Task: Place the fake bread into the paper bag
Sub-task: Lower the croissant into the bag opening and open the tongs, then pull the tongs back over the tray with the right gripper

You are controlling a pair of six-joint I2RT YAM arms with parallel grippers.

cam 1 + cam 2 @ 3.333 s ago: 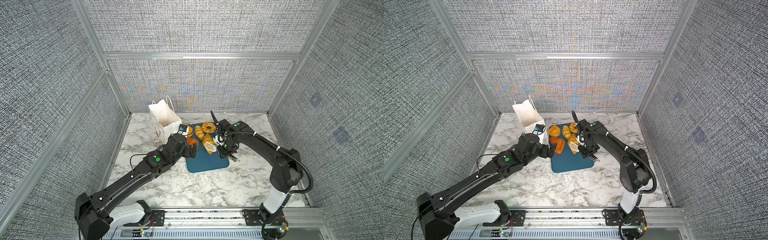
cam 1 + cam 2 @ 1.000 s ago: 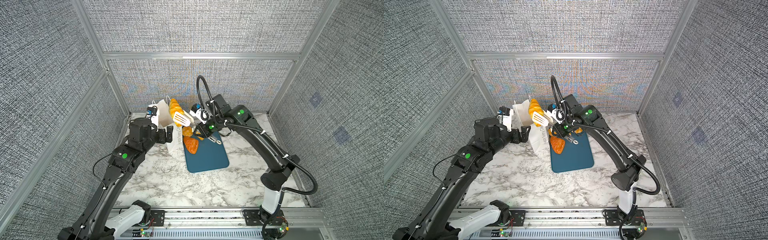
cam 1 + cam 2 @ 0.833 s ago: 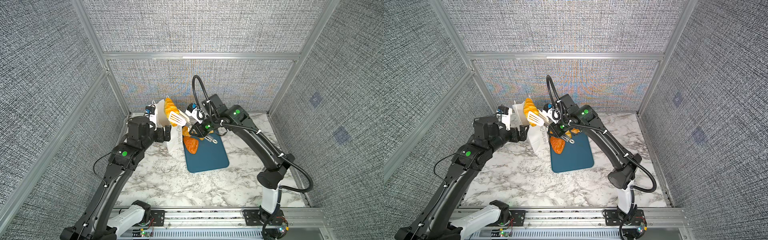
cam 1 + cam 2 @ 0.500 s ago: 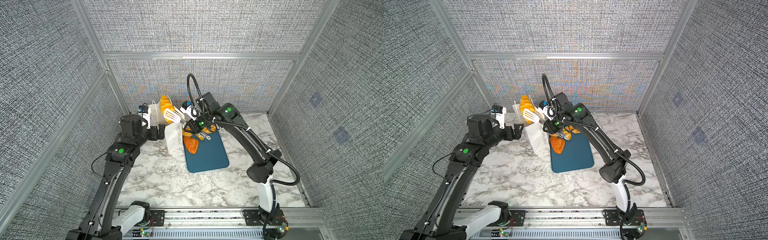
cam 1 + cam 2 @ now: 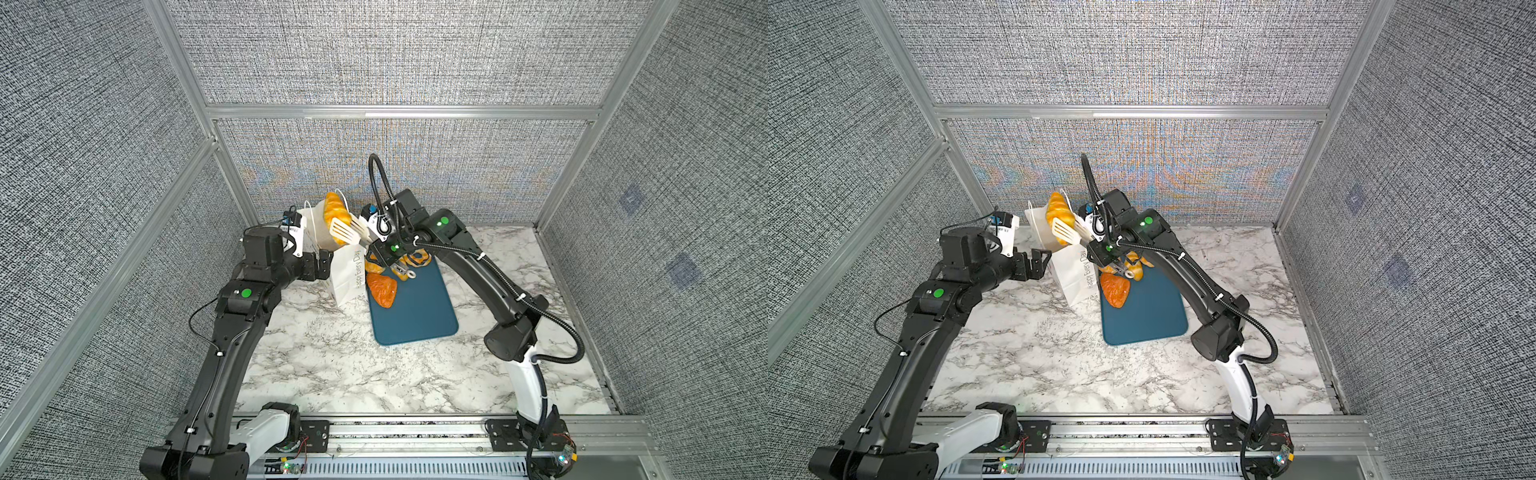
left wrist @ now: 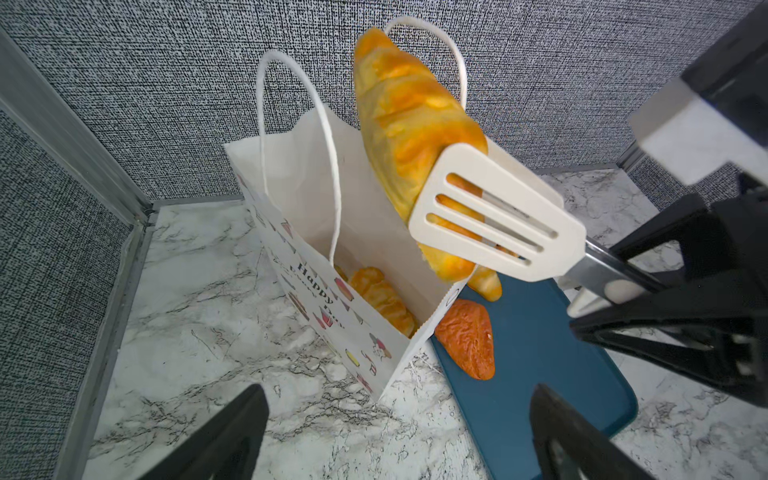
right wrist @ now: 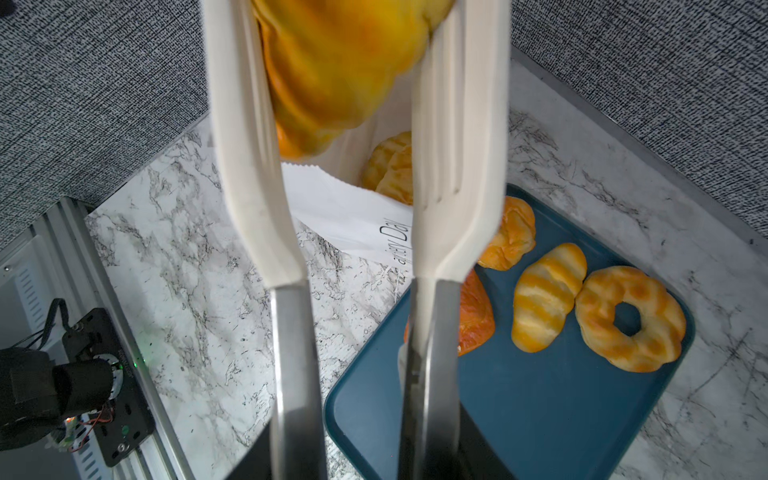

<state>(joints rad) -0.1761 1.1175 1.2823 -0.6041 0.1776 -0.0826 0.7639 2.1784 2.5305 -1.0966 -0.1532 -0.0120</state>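
1. Dropping is the step in hand: the right gripper (image 5: 384, 249) is clenched on the metal handles of the tongs (image 6: 494, 216). Their white slotted heads pinch a glossy golden croissant (image 6: 407, 116) over the open mouth of the paper bag (image 6: 307, 278).
2. The bag stands upright near the far edge of the marble desk (image 5: 332, 365), toward its left corner and just beside the dark-teal tray (image 7: 561, 415). Some ridged bread (image 6: 382, 299) lies on its bottom.
3. The left gripper (image 5: 1040, 262) is released, jaws wide, close to the bag's side without holding it.
4. I judge the next move needs the tongs lowered between the thin cord handles (image 6: 332, 145), then loosened.
5. On the tray wait a ring (image 7: 629, 318), a striped roll (image 7: 546, 297), a small round bun and a wrinkled reddish triangle (image 6: 467, 345).
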